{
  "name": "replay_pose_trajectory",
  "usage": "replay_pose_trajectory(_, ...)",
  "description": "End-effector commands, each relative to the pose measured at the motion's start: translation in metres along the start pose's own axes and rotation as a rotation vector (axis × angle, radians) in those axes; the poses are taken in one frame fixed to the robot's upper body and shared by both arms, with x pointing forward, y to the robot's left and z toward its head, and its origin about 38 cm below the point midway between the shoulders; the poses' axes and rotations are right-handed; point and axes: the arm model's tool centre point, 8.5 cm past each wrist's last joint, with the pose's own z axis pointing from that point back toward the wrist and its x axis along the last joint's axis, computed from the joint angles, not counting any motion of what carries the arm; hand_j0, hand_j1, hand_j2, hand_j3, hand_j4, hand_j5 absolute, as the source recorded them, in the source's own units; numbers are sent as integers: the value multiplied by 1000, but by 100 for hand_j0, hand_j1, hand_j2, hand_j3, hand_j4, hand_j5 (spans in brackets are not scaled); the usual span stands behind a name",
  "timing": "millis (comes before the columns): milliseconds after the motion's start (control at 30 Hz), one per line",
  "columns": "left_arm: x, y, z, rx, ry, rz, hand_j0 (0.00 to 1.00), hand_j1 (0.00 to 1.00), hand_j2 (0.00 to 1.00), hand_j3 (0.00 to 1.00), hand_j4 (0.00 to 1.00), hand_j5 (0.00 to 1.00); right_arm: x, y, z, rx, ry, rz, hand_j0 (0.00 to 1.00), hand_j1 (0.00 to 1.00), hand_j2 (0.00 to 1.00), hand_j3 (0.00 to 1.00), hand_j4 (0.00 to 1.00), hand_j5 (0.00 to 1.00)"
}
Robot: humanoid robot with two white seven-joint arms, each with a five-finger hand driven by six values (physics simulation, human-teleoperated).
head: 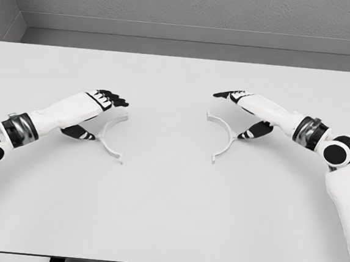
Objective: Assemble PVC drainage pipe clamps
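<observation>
Clamp halves, two of them, lie flat on the white table in front of me, well apart from each other. Both are thin white arcs with small flanges at their ends. My left clamp half sits left of the middle, its curve bulging toward my left arm and its open side facing the table's centre; one end lies near my fingertips, the other points toward the near edge. My right clamp half mirrors it right of the middle, bulging toward my right arm with its open side facing inward, so the two arcs face each other across a bare stretch of tabletop.

My left hand is over the upper end of the left arc, palm down, black fingers stretched forward and relaxed, thumb held low beside the curve. It grips nothing; whether the thumb touches the plastic I cannot tell. My right hand is over the right arc the same way, fingers extended toward the centre, thumb dropped just beside the outer curve, also holding nothing.

Both white forearms come in from the lower corners. Beyond the table's far edge stands a grey wall.
</observation>
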Motion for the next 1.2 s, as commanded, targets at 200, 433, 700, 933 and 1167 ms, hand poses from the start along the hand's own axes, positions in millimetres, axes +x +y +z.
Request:
replay_pose_trajectory(200,8,-1,-11,10,-24,21,100,100,100,100,100,100,-11,3,0,6,25,-35,100,100,100,100,100,100)
replay_pose_trajectory(433,13,1,-20,17,-36,10,100,100,100,100,100,100,-10,6,-7,12,24,-47,100,100,100,100,100,100)
replay_pose_trajectory(700,19,2,-30,24,-49,0,100,100,100,100,100,100,-4,6,-15,9,9,-45,100,100,100,100,100,100)
replay_pose_trajectory(933,27,2,-42,22,-67,-6,100,100,100,100,100,100,0,7,-19,16,-3,-39,100,100,100,100,100,100)
replay_pose_trajectory(1167,29,4,-45,25,-73,-7,100,100,100,100,100,100,5,10,-26,17,-20,-45,100,100,100,100,100,100)
